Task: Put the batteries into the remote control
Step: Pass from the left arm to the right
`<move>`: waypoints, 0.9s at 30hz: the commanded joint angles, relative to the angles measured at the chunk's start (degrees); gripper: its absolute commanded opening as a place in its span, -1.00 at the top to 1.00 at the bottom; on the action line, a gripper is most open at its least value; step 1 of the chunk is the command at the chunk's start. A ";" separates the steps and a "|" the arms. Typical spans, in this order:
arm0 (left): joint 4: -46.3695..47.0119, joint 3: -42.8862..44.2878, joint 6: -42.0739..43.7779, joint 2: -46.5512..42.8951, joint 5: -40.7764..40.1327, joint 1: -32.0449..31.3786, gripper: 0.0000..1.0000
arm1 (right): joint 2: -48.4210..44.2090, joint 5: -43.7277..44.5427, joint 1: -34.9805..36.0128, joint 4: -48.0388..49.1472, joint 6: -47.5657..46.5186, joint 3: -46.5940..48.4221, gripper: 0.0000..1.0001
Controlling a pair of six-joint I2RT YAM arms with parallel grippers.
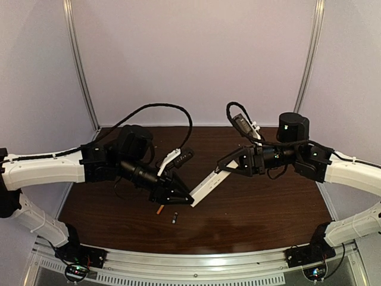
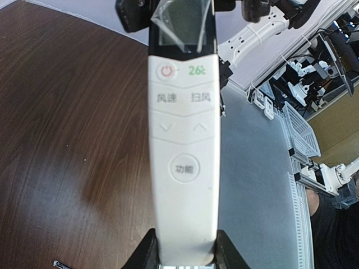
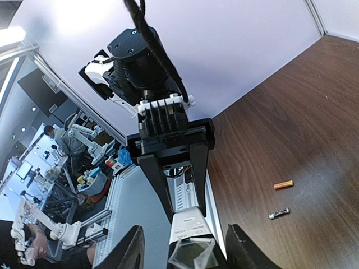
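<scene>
Orange battery (image 1: 159, 210) and black battery (image 1: 175, 218) lay nearest us, loose on the dark wooden desk (image 1: 268, 208). They were close to each other but apart, the black one slightly nearer and to the right. Neither touched a tool; both sat just on the near side of the left tool (image 1: 186, 198).

Behind them, the left tool was closed on the remote control (image 1: 208, 185). In the left wrist view, we saw its two dark fingers (image 2: 147, 252) pressed against both long edges of the remote's plain end. The button face was turned to that camera, showing a red power symbol and a green "26".

From that grip the white bar slanted away to the right, toward the right tool (image 1: 229, 167). The display end, covered with a loose clear film, pointed at that tool. In the right wrist view, the right tool's fingers (image 3: 130, 249) stood on either side of the display end. A visible gap remained on one side, so we read its jaws as partly open and straddling the remote. We could not tell whether the other finger touched the remote.
</scene>
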 commanded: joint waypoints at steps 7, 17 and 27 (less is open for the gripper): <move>4.83 0.70 1.10 1.17 0.95 0.24 0.85 | -0.12 -1.50 0.58 3.37 3.33 -1.86 0.23; 4.45 1.82 1.20 1.12 -3.39 0.64 0.14 | 0.41 -0.27 0.57 5.46 6.68 -2.73 0.96; 0.64 2.92 5.09 -4.24 -23.06 -0.30 -0.95 | 2.71 13.12 -0.97 -2.22 9.52 0.04 0.98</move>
